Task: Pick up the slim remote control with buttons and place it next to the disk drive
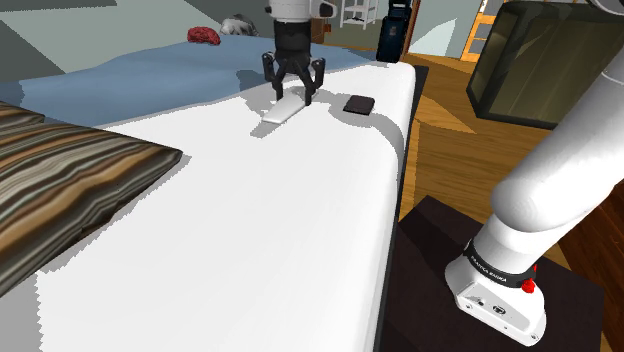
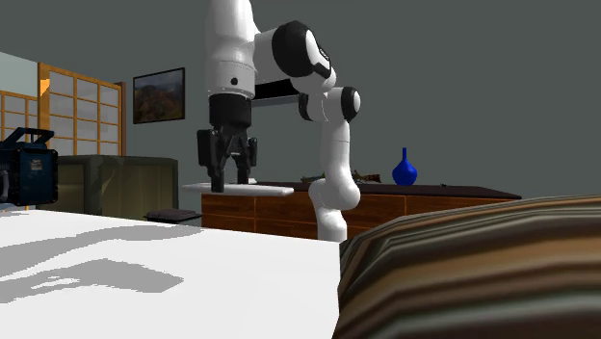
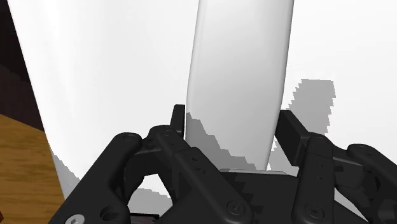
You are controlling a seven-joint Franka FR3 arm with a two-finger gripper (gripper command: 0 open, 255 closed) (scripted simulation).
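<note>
The slim remote control [image 1: 284, 108] is a plain white slab, and no buttons are visible on it. My black gripper [image 1: 292, 92] is shut on its near end and holds it just above the white bed [image 1: 250, 220], where it casts a shadow. In the second exterior view the remote [image 2: 252, 188] hangs level in the gripper [image 2: 231, 181], above the bed surface. The wrist view has the remote [image 3: 238, 70] running away from the gripper [image 3: 234, 130], clasped between both fingers. The disk drive [image 1: 358, 104], a small flat black box, lies on the bed a short way to the shoulder view's right of the remote.
A striped brown cushion [image 1: 60, 170] covers the bed's near left. A red object [image 1: 205, 36] and a grey one [image 1: 238, 24] lie at the far side. Wooden floor [image 1: 450, 130] and a dark cabinet [image 1: 545, 60] lie beyond the bed edge. A blue vase [image 2: 405, 166] stands on a dresser.
</note>
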